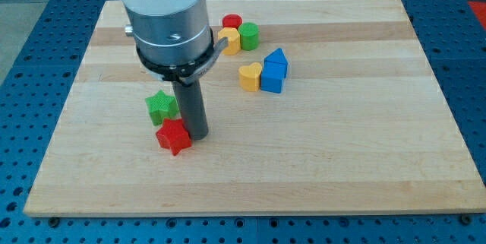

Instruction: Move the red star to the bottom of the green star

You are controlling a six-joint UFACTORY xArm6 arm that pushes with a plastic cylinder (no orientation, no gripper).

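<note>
The red star [173, 136] lies on the wooden board at the view's lower left. The green star [161, 106] lies just above it, slightly to the left, and the two nearly touch. My tip [198, 135] stands right against the red star's right side, and to the lower right of the green star. The rod rises from there into the arm's grey cylinder [168, 23] at the view's top.
A red cylinder [231, 23], a green cylinder [249, 36] and a yellow block [229, 41] cluster at the top middle. A yellow heart [250, 77], a blue cube [272, 78] and a blue triangle [277, 59] sit right of centre. The wooden board [364, 137] lies on a blue perforated table.
</note>
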